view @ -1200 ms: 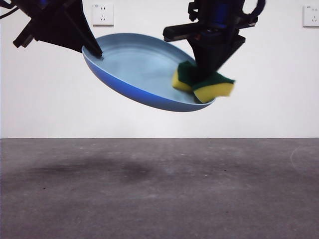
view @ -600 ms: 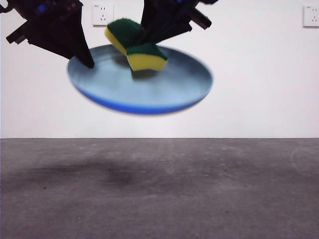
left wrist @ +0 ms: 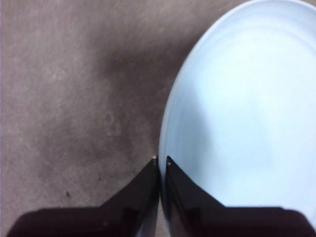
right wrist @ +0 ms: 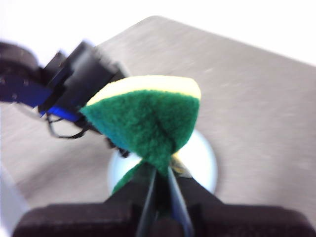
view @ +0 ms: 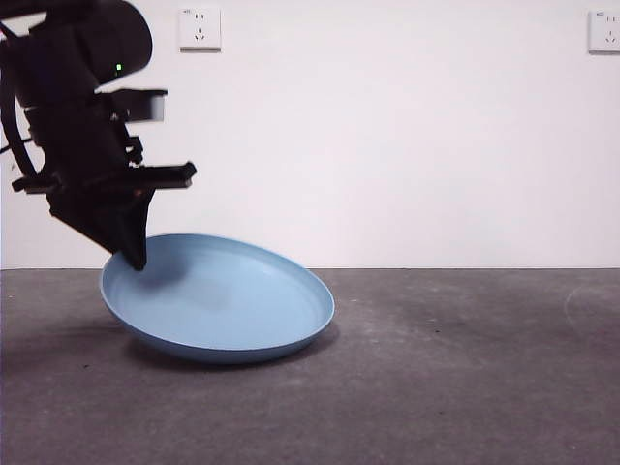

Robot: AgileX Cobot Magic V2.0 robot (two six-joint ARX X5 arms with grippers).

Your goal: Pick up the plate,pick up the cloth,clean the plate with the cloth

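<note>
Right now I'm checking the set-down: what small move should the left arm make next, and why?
Probably open the left gripper. Its jaws pinch the rim of the light-blue plate, whose far side already rests on the table. The right gripper holds the sponge high above.

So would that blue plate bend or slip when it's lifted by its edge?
Probably stiff: the plate keeps its shape though the left end effector pinches only its rim. Likely light, since that grip tilts it. Its smooth surface could slip.
</note>
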